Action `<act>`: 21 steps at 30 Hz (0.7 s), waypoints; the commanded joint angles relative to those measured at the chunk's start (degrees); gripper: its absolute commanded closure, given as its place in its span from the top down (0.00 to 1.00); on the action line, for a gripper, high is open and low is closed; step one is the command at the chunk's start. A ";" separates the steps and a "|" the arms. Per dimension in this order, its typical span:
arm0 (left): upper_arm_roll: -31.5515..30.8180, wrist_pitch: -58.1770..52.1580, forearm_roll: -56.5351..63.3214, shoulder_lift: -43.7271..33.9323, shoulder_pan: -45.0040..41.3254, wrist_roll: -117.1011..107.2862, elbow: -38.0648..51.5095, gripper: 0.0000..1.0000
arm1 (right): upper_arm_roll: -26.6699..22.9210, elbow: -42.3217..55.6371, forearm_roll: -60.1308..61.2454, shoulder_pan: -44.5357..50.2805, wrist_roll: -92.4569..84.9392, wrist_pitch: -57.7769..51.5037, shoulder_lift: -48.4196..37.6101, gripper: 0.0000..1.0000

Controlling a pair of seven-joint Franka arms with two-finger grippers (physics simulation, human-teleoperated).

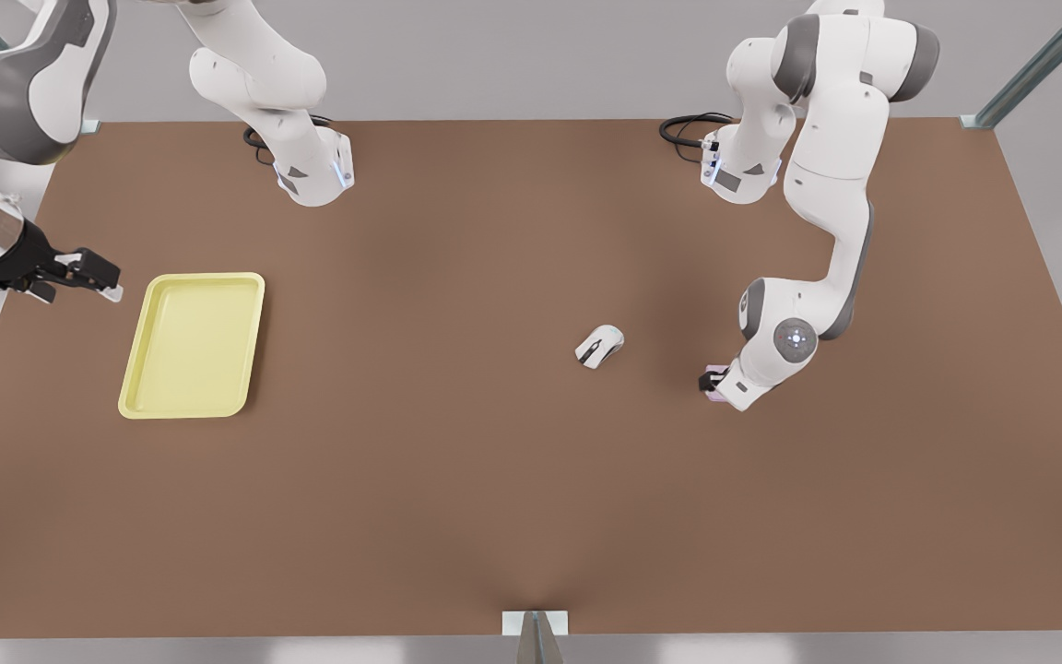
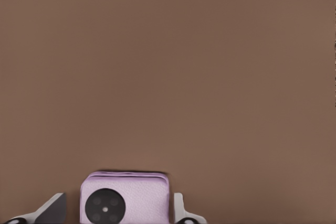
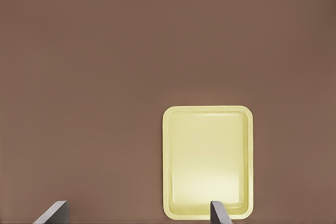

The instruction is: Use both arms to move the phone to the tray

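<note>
The pale pink phone (image 2: pixel 126 198) lies flat on the brown table, one black circle showing on its face. My left gripper (image 2: pixel 118 203) is down at the table and open, with a finger on either side of the phone and a small gap at each. In the front view, the phone (image 1: pixel 717 395) peeks out under this gripper (image 1: pixel 708 380) at the front view's right. The pale yellow tray (image 1: pixel 194 277) lies at the front view's left with nothing in it. My right gripper (image 1: pixel 98 277) hangs open just beyond the tray's outer side, looking down on the tray (image 3: pixel 207 108).
A white and grey computer mouse (image 1: pixel 599 346) lies on the table between phone and tray, closer to the phone. Both arm bases (image 1: pixel 314 175) stand at the table's far edge, with black cables beside them. Bare brown table stretches between mouse and tray.
</note>
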 commanded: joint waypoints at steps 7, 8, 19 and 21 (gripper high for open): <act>-0.09 1.08 0.07 0.20 0.00 0.44 -0.06 0.93 | -0.12 0.21 0.33 -0.05 -0.25 -0.92 -1.04 1.00; -0.09 0.91 0.16 0.20 0.00 0.44 -0.06 0.92 | -0.03 0.21 0.33 0.04 -0.16 -0.83 -0.87 1.00; -0.09 0.64 0.16 -0.24 0.00 0.53 -1.29 0.85 | -0.21 0.21 -0.46 -0.75 -0.25 -1.01 -0.07 1.00; -0.09 0.73 0.07 -0.15 0.00 0.53 -1.29 0.85 | -0.29 0.21 -0.46 -0.84 -0.33 -0.83 0.10 1.00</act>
